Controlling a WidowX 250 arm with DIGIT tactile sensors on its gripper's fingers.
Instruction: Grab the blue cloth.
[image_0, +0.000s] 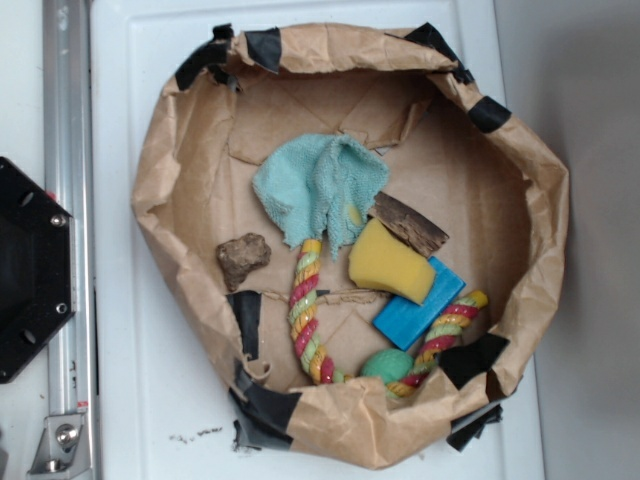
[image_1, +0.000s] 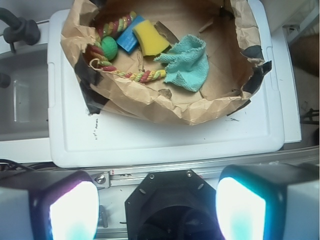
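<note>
Broadly, a white tabletop is being occupied by a crumpled brown paper basin, taped black at the rim. Inside, the blue cloth is lying bunched toward the back-centre, one corner draped over the rope toy and touching the yellow sponge. Smaller items are being noted: blue block, bark strip, brown lump, green ball. In the wrist view, the fingers are being held wide apart, empty, well short of the basin; the cloth is lying ahead and slightly right, long axis slanting.
</note>
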